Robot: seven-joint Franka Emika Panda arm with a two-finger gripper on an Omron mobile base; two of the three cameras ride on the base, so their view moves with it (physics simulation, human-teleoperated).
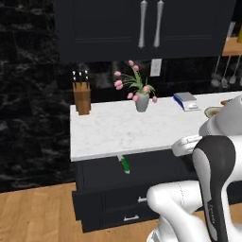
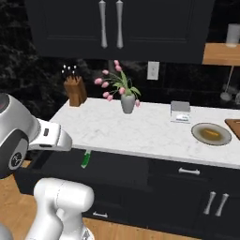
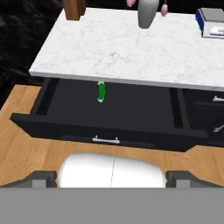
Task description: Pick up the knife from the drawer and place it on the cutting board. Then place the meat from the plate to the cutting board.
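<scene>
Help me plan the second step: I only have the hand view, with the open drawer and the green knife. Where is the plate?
Observer: The plate sits on the counter, to the right of the scale.
Operator: Is the meat on it?
Observer: Yes, the meat lies at its centre.
Operator: And the cutting board?
Observer: The cutting board lies just right of the plate, cut off by the picture's edge.
</scene>
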